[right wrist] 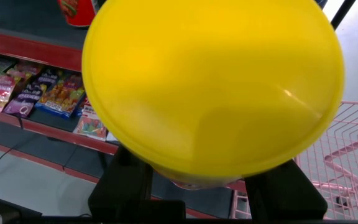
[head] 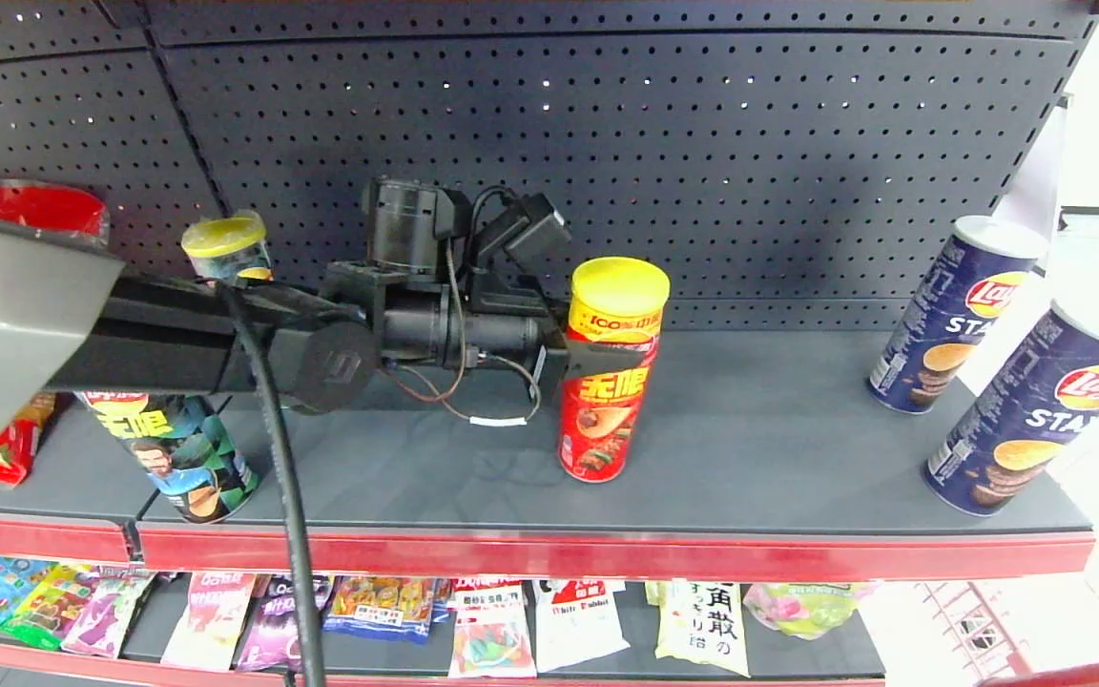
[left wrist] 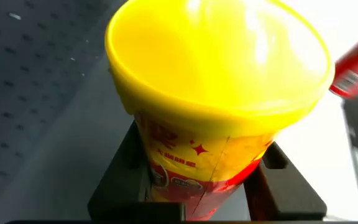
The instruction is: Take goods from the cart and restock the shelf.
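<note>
L gripper (head: 611, 358) at end of arm lying across from left, fingers either side of red can (head: 597, 434) w/ yellow lid, upright mid-shelf on grey shelf (head: 750, 458). Dark can (head: 182, 448) behind arm, left. Blue can (head: 955, 315) far right, 2nd blue can (head: 1036, 420) nearer front edge. Snack packets (head: 492, 625) on lower shelf.

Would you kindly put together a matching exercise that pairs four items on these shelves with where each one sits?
Things:
1. red can
2. blue cans
3. teal can
4. snack bags

Places:
A. on the lower shelf
B. right end of the upper shelf
C. gripped by the left tool
D. left front of the upper shelf

Pairs: 1-C; 2-B; 3-D; 4-A
</note>
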Motion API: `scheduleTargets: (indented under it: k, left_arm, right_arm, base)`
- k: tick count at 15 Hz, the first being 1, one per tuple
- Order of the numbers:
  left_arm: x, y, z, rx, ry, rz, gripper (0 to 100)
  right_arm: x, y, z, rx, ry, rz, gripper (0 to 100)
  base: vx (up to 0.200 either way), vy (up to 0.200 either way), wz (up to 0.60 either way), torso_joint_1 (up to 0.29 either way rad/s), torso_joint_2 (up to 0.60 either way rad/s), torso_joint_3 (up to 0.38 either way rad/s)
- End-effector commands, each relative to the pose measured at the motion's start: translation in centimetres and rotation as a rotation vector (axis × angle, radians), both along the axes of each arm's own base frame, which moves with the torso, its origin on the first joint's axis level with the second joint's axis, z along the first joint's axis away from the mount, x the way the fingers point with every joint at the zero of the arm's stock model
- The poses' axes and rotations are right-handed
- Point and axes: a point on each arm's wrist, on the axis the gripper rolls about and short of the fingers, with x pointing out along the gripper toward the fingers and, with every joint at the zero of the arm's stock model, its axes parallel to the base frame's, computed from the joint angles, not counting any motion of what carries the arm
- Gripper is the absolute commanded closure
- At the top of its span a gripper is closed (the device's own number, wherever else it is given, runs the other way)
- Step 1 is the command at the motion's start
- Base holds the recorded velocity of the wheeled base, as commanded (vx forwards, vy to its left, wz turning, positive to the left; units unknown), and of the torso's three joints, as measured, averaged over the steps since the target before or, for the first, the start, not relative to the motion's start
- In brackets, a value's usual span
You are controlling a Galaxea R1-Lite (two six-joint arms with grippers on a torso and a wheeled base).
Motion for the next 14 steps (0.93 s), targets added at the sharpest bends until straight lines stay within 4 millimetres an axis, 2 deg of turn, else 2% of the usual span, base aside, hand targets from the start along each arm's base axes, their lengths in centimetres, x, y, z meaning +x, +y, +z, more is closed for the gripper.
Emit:
scheduleTargets:
  k: [1,5,8,14]
  left_arm:
    - [-1.8,1.0,0.9,-0.006,-0.001,-0.025,100]
    - [-3.4,2.0,0.3,0.003,0.036,-0.057,100]
    - [-2.9,2.9,-0.5,0.012,0.017,-0.039,100]
    - [-3.3,3.0,-0.9,0.006,0.037,-0.066,100]
  right_arm:
    - [0.0,0.0,0.0,0.0,-0.001,0.001,100]
    - [0.0,0.0,0.0,0.0,-0.002,0.001,100]
    - [0.0,0.0,0.0,0.0,-0.001,0.001,100]
    - [0.0,0.0,-0.1,0.0,0.004,0.001,100]
  base:
    - [0.0,0.0,0.0,0.0,0.0,0.0]
    - [0.0,0.0,0.0,0.0,0.0,0.0]
    - [0.0,0.0,0.0,0.0,0.0,0.0]
    - [0.0,0.0,0.0,0.0,0.0,0.0]
